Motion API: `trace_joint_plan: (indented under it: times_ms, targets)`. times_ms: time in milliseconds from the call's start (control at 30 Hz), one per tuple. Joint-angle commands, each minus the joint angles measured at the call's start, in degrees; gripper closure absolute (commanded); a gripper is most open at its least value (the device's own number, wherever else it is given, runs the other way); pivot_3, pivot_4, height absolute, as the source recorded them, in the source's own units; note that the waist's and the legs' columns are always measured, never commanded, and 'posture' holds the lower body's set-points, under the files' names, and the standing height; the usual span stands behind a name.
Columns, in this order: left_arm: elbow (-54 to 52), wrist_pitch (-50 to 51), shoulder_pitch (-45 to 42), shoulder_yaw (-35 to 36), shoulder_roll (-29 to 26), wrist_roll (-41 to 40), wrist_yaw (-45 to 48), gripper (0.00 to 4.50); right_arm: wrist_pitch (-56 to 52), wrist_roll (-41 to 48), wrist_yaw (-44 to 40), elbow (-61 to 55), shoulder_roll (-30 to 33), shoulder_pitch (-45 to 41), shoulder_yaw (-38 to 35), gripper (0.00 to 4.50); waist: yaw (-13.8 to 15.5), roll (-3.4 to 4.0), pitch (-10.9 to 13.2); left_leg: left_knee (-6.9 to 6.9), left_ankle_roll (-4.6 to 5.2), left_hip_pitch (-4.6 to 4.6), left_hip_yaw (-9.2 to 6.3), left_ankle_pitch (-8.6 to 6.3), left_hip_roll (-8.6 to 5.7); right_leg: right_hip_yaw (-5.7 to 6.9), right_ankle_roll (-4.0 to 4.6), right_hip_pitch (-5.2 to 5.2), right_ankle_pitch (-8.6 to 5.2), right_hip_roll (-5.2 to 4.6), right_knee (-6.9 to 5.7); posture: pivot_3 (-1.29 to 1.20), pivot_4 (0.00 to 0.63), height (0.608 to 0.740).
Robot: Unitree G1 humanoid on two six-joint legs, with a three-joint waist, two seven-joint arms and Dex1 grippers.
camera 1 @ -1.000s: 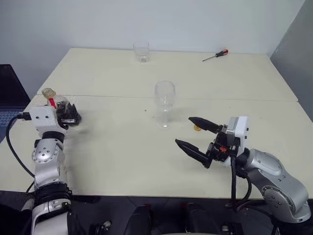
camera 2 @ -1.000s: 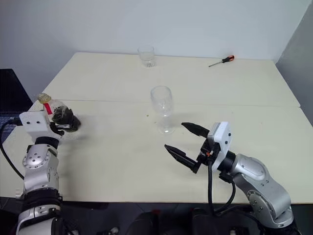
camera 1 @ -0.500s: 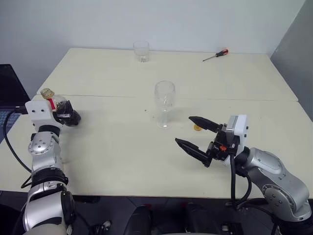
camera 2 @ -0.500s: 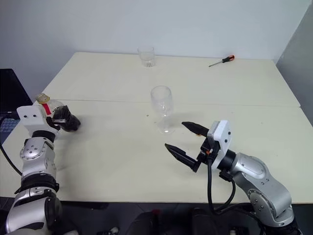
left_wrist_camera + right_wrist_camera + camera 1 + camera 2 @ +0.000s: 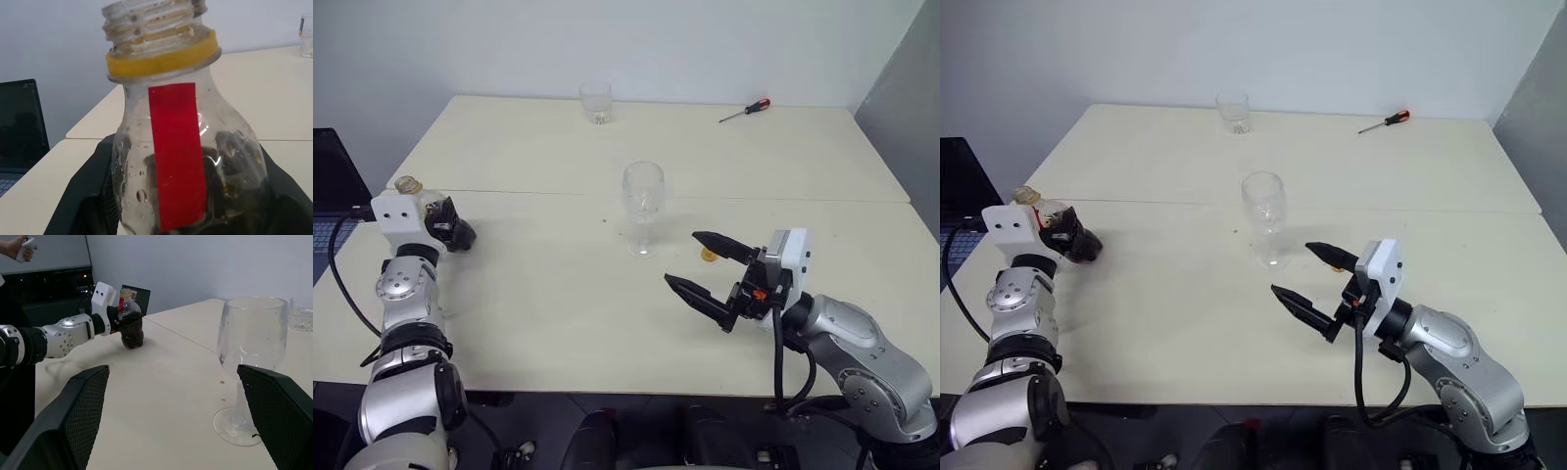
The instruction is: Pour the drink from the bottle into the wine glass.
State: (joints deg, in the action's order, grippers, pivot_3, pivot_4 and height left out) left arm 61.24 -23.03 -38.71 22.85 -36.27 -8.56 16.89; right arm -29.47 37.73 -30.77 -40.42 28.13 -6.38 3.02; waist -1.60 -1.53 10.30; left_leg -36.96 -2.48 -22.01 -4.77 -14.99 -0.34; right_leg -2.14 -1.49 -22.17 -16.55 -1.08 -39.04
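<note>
Left claw [image 5: 186, 196] is wrapped round the bottle [image 5: 171, 137] near the middle of the table's left edge, black fingers [image 5: 83, 196] pressing on both sides of the rounded body. Bottle stands upright, red strip facing the wrist camera, yellow ring at the neck, and the threaded mouth is bare (no cap on it that I can see). A little dark drink [image 5: 230, 181] sits low in the body.

Over on the other side, the right claw [image 5: 703, 266] hangs just above the table with its fingers spread wide apart, gripping nothing. It points toward the wine glass [image 5: 643, 208], which stands upright and looks empty near the middle of the table, just beyond the fingertips and well apart from the bottle.

A small orange-yellow object [image 5: 708, 257] lies on the table close to the right claw. At the far edge stand a short clear tumbler [image 5: 595, 102] and, further right, a red-handled screwdriver [image 5: 745, 110]. A laptop [image 5: 22, 127] is open beside the table on the left.
</note>
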Motion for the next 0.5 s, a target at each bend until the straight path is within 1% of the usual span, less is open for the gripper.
trace_joint_plan:
  times_ms: [33, 233, 500]
  targets:
    - [-0.98, -1.13, -1.39, -0.75, -1.19, -0.08, 1.07, 1.92, 0.74, 0.24, 0.26, -1.54, -0.26, -0.98, -1.09, 0.00, 0.00, 0.00, 0.00, 0.00, 0.00, 0.00, 0.00, 0.00, 0.00, 0.00, 0.00, 0.00, 0.00, 0.00, 0.00, 0.00, 0.150, 0.740]
    - [-4.70, 0.40, -2.24, -3.85, -1.09, 0.67, 5.68, 1.93, 1.38, -0.69, 0.03, -0.59, -0.66, -1.87, -0.92, 0.00, 0.13, -0.01, 0.00, -0.03, 0.00, -0.03, 0.01, 0.00, -0.04, 0.04, 0.00, 0.01, 0.00, 0.00, 0.00, 0.00, 0.150, 0.740]
    - [-13.40, 6.41, -5.43, -9.82, -0.09, -0.16, 16.82, 1.93, 2.48, -2.25, -0.73, 1.27, -1.38, -3.76, -0.46, 0.00, -0.06, -0.04, 0.01, -0.05, 0.00, -0.13, 0.02, 0.01, -0.03, 0.08, 0.00, -0.05, 0.01, 0.02, -0.01, 0.00, 0.150, 0.740]
